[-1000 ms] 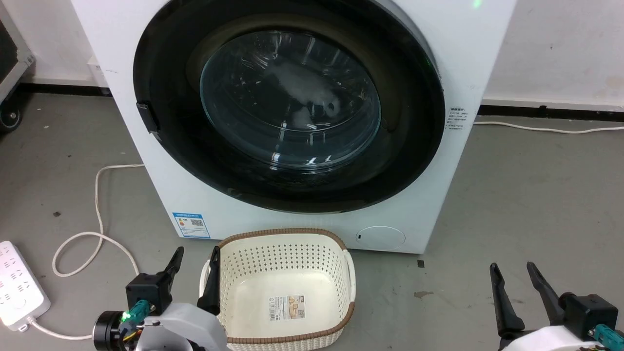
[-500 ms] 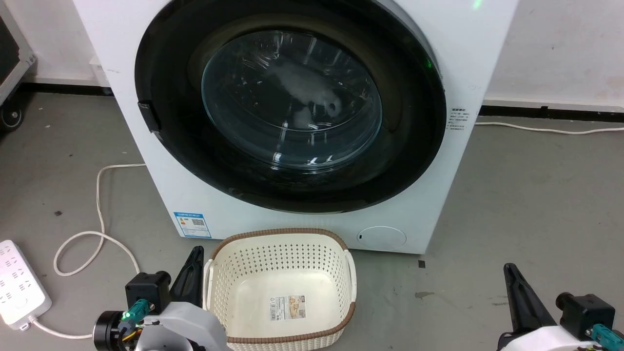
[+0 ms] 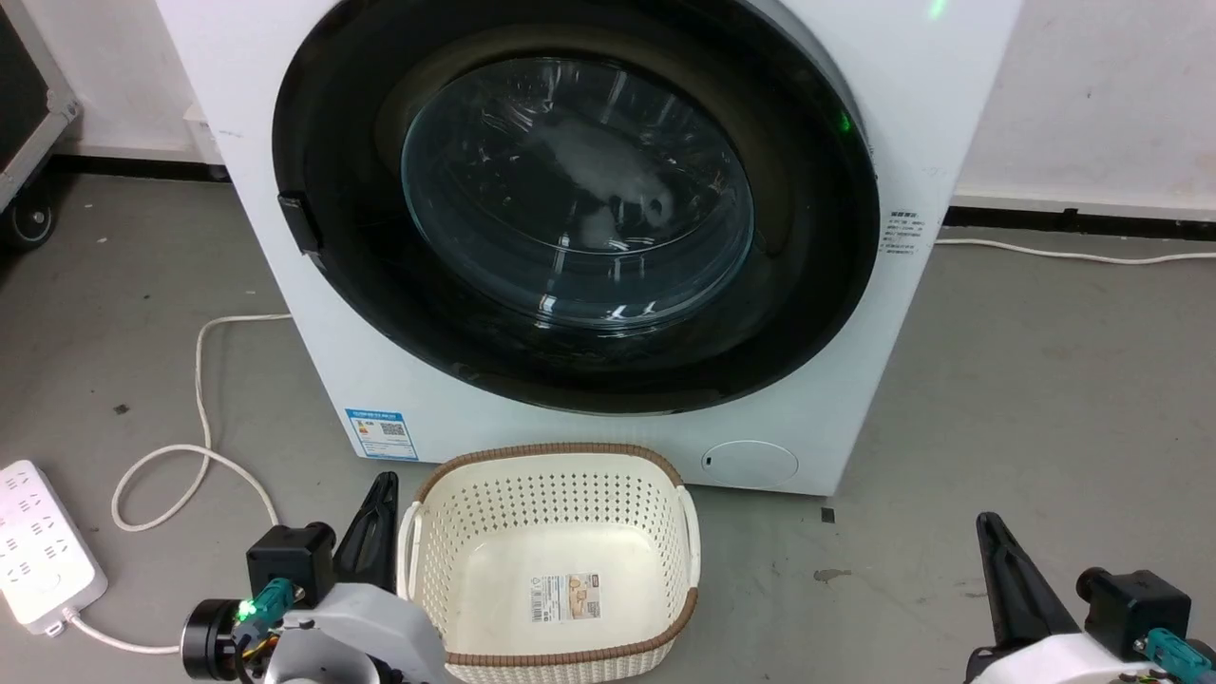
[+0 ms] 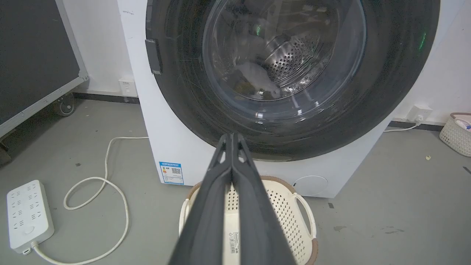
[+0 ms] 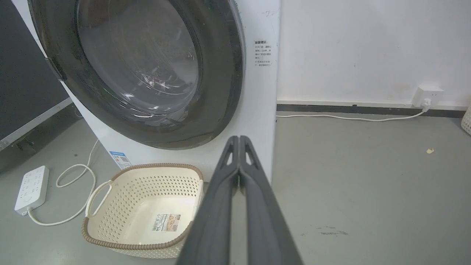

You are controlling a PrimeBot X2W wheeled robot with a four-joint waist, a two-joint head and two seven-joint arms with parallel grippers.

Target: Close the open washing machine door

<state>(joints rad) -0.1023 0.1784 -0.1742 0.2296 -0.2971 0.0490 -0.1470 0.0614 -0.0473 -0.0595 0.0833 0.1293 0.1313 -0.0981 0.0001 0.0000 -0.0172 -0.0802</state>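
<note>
Black fingers pressed together on nothing: the left pincer (image 3: 384, 492) sits just beside the cream basket (image 3: 551, 449), the right pincer (image 3: 989, 524) over grey floor (image 3: 1045, 399). Beyond the basket, the washing machine door (image 3: 819, 237) stands slightly open on the white machine (image 3: 285, 313).

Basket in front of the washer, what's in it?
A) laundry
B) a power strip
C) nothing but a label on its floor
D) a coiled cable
C: the basket has no items inside; just a label stuck flat on its pale floor.
</note>
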